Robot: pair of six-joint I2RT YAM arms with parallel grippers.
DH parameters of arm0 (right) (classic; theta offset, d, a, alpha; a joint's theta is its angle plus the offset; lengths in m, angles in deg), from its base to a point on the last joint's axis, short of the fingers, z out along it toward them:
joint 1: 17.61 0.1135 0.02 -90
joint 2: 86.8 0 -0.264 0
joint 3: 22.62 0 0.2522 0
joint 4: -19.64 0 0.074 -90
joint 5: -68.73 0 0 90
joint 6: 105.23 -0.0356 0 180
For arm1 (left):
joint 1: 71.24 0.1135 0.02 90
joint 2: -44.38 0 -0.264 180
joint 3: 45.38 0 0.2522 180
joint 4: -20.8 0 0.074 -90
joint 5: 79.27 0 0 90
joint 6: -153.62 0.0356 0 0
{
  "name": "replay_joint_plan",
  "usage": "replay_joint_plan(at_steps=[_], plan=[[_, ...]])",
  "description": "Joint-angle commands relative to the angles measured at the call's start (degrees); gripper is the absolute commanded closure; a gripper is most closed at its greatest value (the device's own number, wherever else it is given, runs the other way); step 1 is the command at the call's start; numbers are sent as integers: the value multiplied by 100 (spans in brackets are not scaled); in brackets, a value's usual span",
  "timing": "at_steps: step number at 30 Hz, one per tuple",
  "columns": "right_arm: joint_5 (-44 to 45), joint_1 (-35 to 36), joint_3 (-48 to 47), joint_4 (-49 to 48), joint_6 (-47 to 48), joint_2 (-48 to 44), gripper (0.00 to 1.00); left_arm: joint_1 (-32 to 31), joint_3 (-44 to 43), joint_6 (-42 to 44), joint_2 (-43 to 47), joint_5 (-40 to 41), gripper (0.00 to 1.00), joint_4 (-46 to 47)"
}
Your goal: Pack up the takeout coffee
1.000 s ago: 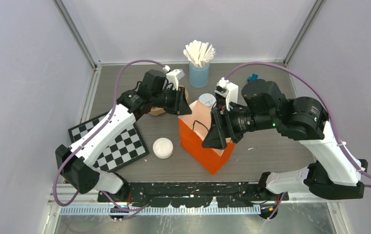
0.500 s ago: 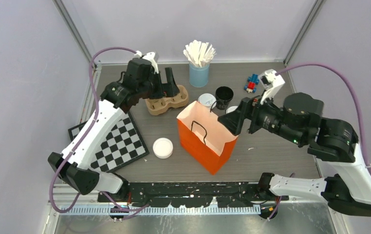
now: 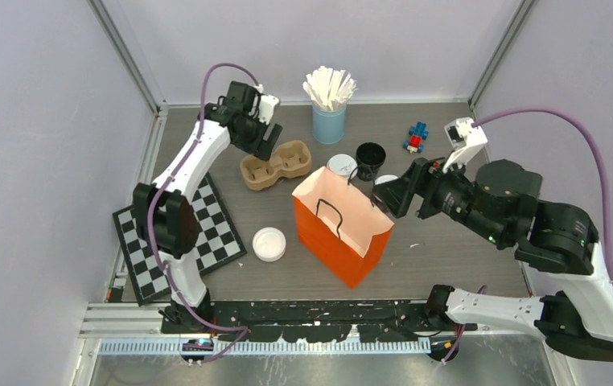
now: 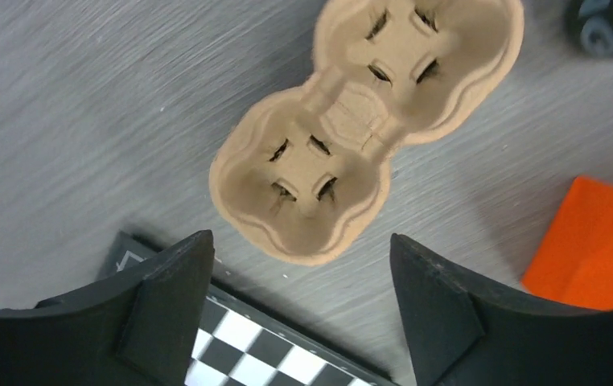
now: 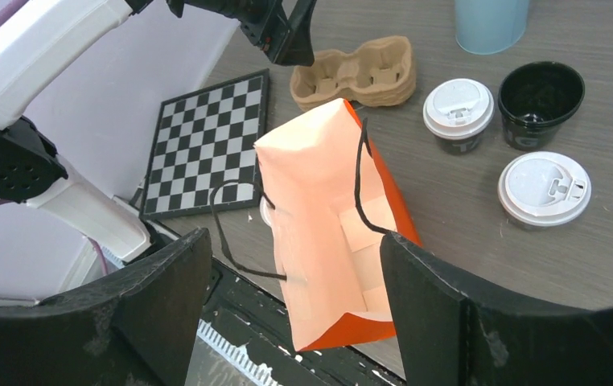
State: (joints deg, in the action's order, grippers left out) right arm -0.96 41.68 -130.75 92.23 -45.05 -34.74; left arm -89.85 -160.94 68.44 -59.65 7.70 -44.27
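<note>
Two takeout coffee cups with white sip lids [image 5: 458, 108] [image 5: 545, 189] stand on the table beside an open black cup [image 5: 541, 96] that has no lid. An orange paper bag [image 3: 339, 229] stands upright in the middle, its mouth open and its black handles loose. My right gripper [image 3: 396, 197] hovers open just right of the bag, above the nearer lidded cup [image 3: 384, 181]. My left gripper [image 4: 299, 273] is open and empty above the near end of the brown two-cup carrier [image 4: 368, 129].
A loose white lid [image 3: 269, 244] lies left of the bag. A checkerboard [image 3: 178, 237] lies at the left. At the back stands a light-blue cup of white stirrers [image 3: 329, 121], with a small blue and red toy [image 3: 417, 137] at the back right.
Both grippers have left the bag's mouth. The left one opened and swung back over the carrier; the right one pulled away to the right. The bag stands open by itself.
</note>
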Motion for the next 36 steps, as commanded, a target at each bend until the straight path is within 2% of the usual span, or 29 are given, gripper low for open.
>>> replay_joint_plan(at_steps=[1,4,10,13,17,24,36], plan=[[406,15,-370,97,-472,349,20,72,-213,1883,-367,-839,23,-8],[482,21,-499,217,-559,433,20,219,-248,1955,-601,-1381,28,200],[507,17,-383,190,-227,277,20,226,-525,2276,-773,-1821,38,188],[524,16,-515,276,42,259,19,226,-469,2101,-843,-2089,47,405],[901,20,-464,277,210,192,18,218,-634,1861,-1043,-2284,47,446],[981,20,-641,223,307,382,18,218,-611,2470,-1197,-2086,47,668],[1164,20,-709,338,266,389,18,209,-769,2752,-1497,-2276,53,407]])
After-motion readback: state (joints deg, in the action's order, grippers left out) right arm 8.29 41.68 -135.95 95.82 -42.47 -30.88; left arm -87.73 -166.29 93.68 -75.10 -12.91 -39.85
